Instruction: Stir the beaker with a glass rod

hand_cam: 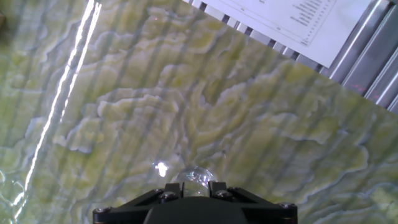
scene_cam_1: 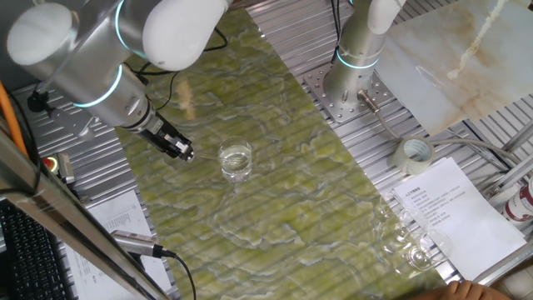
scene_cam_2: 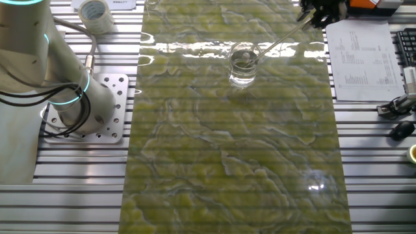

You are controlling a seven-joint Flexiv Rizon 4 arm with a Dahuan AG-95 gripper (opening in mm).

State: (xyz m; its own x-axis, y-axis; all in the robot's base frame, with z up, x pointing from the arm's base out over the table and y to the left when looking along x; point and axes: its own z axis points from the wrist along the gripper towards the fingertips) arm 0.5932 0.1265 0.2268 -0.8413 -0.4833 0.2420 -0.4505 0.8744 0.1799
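Note:
The beaker is a short clear glass standing on the green marbled mat; it also shows in the other fixed view. My gripper hangs just left of it, tilted toward it, and is shut on the glass rod. The rod slants down from the gripper with its far end inside the beaker's mouth. In the hand view the gripper has a clear glass piece pinched between its jaws. The beaker is not clearly seen there.
A translucent tape roll lies right of the mat beside printed paper. A cluster of round glass vessels sits at the mat's near right edge. A second arm's base is bolted behind. A keyboard is at the left.

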